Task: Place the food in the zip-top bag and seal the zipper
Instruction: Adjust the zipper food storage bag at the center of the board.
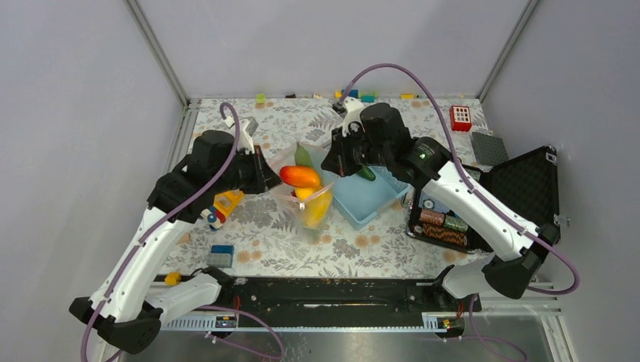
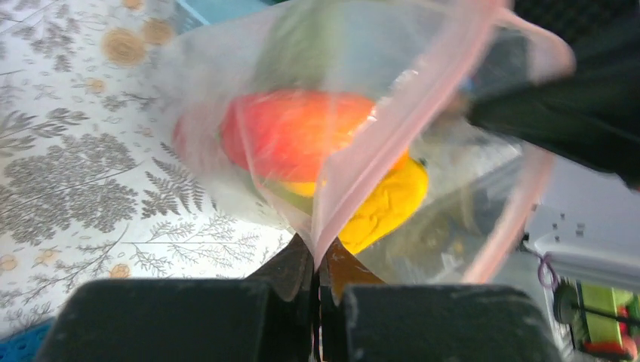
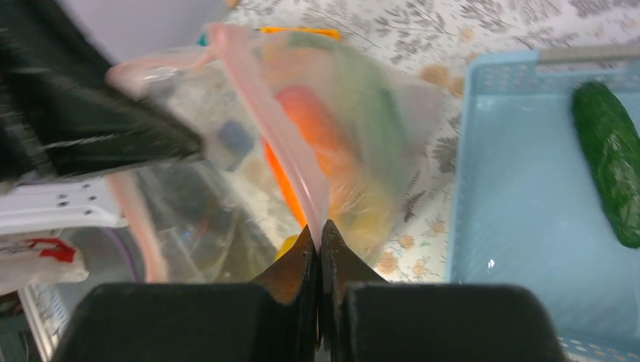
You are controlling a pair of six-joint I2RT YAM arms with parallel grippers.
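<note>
The left claw (image 2: 317, 260) and right claw (image 3: 318, 234) are each pressed together on the pink zipper (image 2: 377, 143), with the zip-top bag (image 2: 204, 83) slung between them and a red-orange fruit (image 2: 294, 136) just ahead of the left fingertips. Such a thin pinch could slip under the load and spill it. Sealing now would also shut out the cucumber (image 3: 611, 166), which lies in the basket (image 3: 468, 188) to the right claw's right.

The right end effector (image 3: 320, 240) pinches the zipper (image 3: 281, 143) beside a cucumber (image 3: 610, 170).

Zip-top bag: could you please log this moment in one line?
left gripper shut on zipper; right gripper shut on zipper; fruit in bag; cucumber in basket
</note>
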